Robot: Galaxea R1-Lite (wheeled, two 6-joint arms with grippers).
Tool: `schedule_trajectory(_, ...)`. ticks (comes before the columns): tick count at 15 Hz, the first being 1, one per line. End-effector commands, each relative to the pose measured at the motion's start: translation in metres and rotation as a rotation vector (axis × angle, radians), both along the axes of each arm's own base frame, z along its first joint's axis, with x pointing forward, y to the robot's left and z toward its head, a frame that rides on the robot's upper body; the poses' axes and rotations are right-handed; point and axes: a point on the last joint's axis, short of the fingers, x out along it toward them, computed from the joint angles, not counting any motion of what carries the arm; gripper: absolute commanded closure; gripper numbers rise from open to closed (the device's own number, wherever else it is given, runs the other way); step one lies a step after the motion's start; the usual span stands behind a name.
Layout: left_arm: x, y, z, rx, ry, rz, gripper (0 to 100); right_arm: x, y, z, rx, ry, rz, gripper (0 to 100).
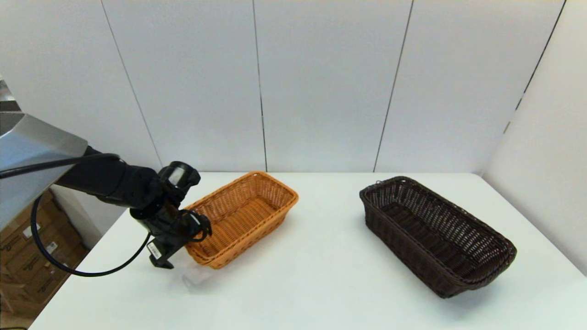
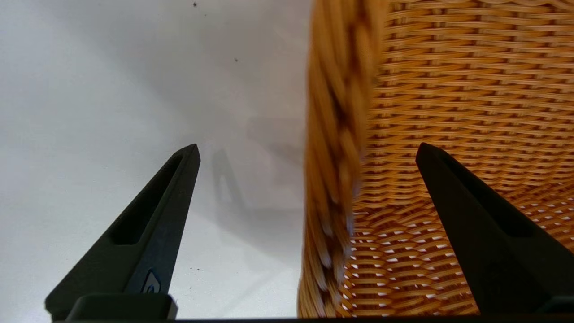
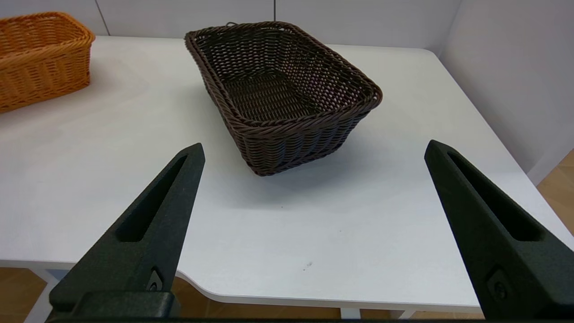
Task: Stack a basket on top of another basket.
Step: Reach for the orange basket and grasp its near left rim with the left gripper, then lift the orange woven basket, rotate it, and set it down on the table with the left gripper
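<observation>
With our left gripper (image 2: 307, 152) wide open astride the tan basket's (image 1: 243, 215) rim, we should close squarely before lifting.

Another basket (image 1: 243, 217) sits left of a basket (image 1: 435, 233)

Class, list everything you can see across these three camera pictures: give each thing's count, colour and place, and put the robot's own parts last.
Orange-tan basket: one, orange-tan wicker, on the table's left half, upright and empty.
Dark brown basket: one, dark brown wicker, on the table's right half, upright and empty, apart from the other.
Table: one, white, carrying both baskets.
Wall panels: white, behind the table.
Cardboard boxes: brown, on the floor left of the table.
Left claw: one, black, open, straddling the orange-tan basket's near-left rim, one finger inside, one outside.
Right claw: one, black, open, held back off the table's near edge, facing the dark brown basket.
</observation>
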Motion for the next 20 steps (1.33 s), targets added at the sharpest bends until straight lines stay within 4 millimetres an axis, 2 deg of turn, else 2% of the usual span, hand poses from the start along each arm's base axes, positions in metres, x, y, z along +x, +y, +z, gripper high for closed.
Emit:
schedule_trajectory(1,0.003,0.001,-0.007,-0.003,0.021,0.009,0,0.000,0.000,0.000,-0.001,0.002,0.000,0)
schedule_trajectory(8,0.004,0.000,-0.015,-0.029,0.050,0.003,0,0.000,0.000,0.000,-0.001,0.000,0.000,0)
schedule_trajectory(9,0.005,0.000,-0.014,-0.030,0.049,0.003,100,0.000,0.000,0.000,-0.001,0.002,0.000,0)
schedule_trajectory(20,0.006,0.004,-0.002,-0.070,0.020,0.004,100,0.000,0.000,0.000,-0.002,0.002,0.000,0)
